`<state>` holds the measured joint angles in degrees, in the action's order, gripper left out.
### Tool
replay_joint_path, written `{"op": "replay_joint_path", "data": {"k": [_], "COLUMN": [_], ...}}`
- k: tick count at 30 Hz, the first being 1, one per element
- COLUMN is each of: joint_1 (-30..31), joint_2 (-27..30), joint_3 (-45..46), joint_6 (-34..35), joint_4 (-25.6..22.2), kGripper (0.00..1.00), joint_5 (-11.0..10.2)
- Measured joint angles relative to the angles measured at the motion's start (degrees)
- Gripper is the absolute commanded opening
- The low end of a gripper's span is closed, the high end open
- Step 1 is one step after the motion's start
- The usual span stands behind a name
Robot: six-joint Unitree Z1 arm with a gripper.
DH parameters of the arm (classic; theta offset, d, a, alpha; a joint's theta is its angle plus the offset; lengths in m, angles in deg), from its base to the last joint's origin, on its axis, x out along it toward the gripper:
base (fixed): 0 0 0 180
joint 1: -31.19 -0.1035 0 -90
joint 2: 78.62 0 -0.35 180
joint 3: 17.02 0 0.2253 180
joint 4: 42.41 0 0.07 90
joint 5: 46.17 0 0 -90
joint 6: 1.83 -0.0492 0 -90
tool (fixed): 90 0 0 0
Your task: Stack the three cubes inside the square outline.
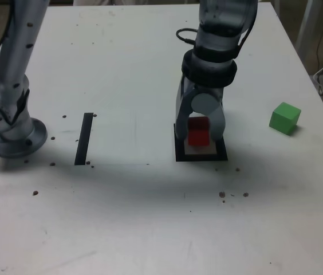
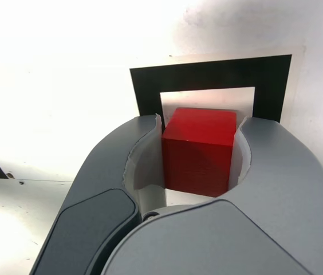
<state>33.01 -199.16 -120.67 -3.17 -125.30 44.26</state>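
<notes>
The grey two-fingered gripper (image 1: 199, 134) has its jaws clamped on the small solid red cube (image 2: 199, 150), one curved jaw pressed against each of two opposite sides, and holds it over the white centre of the thick black square outline (image 1: 180, 156). In the wrist view the cube sits within the frame's inner opening, though whether its base already touches the paper cannot be told. As a judgement, the first of three placements is nearly done: the red cube needs only releasing. The small solid green cube (image 1: 284, 118) sits untouched on the white counter (image 1: 127, 74), at about three o'clock from the outline in the exterior view and well apart from it. No yellow cube shows in either picture, so two cubes remain to be fetched and stacked. A straight black strip (image 1: 84, 138) lies at about nine o'clock from the outline, near the arm's grey base (image 1: 12, 134). No brand, label or readable writing shows anywhere.
</notes>
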Motion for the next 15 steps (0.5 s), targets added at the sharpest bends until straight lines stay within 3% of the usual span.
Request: {"op": "replay_joint_path", "data": {"k": [3,5,7,15], "joint_1": [0.01,0.05,0.05,0.05], "joint_2": [-0.12,-0.13,-0.22,-0.17], "joint_3": [0.21,0.56,0.99,1.96], "joint_6": [0.03,0.03,0.03,0.03], "joint_4": [0.56,1.01,1.23,1.49], "kGripper": [0.77,0.9,0.95,0.99], "joint_5": [0.02,0.02,0.02,-0.12]}}
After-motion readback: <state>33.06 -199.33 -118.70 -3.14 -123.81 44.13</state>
